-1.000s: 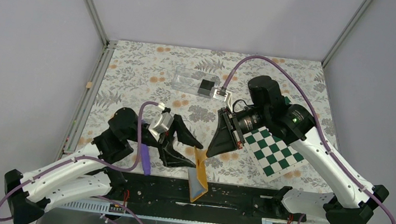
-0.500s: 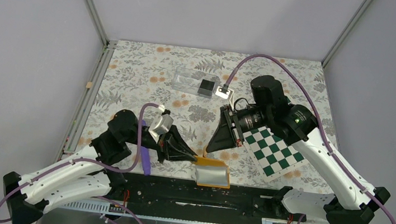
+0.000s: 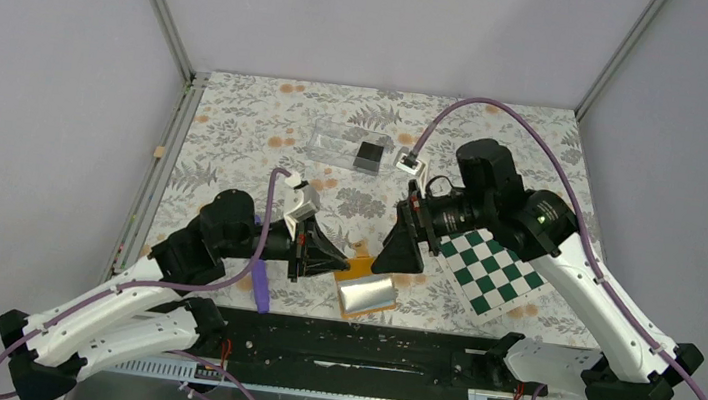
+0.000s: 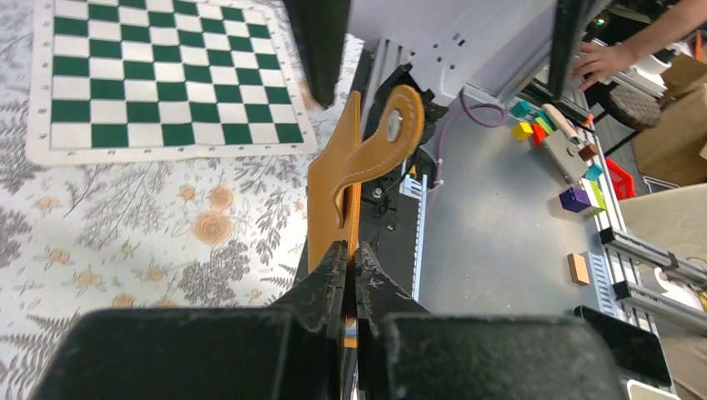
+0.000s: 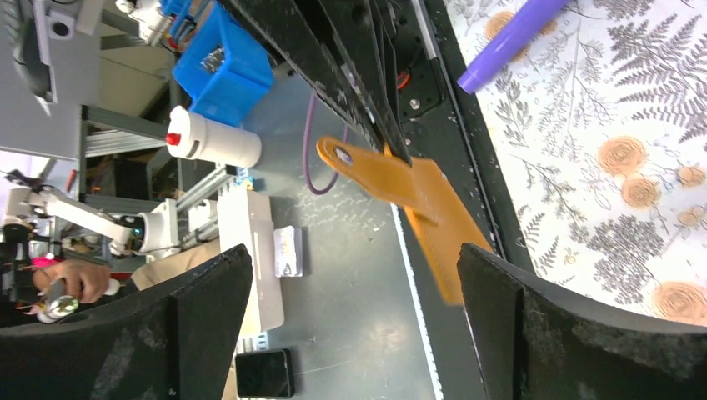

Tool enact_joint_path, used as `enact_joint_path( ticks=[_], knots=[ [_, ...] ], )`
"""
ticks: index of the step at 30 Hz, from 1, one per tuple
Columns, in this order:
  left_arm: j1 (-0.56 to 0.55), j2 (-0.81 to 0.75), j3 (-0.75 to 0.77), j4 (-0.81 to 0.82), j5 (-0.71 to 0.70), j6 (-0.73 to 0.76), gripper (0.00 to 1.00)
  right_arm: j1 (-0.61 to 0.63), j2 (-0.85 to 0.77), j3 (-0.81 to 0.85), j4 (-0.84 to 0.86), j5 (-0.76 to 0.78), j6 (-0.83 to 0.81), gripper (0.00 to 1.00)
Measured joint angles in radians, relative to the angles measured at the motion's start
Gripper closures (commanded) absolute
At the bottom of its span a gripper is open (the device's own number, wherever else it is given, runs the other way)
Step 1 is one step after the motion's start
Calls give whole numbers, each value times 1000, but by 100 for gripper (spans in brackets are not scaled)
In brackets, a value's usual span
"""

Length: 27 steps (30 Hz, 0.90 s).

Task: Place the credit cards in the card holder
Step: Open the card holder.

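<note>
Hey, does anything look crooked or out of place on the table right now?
Yes. The orange card holder is askew: the left gripper pinches one edge, so it is tilted at the table's near edge, its snap strap sticking out. The right gripper stands open beside it, holding nothing.

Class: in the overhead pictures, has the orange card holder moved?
Yes. The card holder has shifted away from the black base rail, up over the floral cloth.
</note>
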<state>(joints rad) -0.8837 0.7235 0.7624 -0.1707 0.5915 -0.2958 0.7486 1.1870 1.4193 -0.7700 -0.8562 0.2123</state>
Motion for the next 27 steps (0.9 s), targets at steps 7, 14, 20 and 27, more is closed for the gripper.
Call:
enact_joint_path(
  ticks=[7, 14, 20, 27],
  knots=[
    [0, -37, 4, -29, -54, -48, 100, -2, -38, -39, -65, 35, -62, 1],
    [0, -27, 27, -10, -37, -100, 100, -3, -3, -83, -33, -23, -42, 15],
    [0, -21, 36, 21, -38, -133, 100, -3, 2, -138, 59, -68, 21, 64],
    [3, -6, 36, 29, -64, -163, 37, -3, 8, -164, 135, -76, 92, 100]
  ],
)
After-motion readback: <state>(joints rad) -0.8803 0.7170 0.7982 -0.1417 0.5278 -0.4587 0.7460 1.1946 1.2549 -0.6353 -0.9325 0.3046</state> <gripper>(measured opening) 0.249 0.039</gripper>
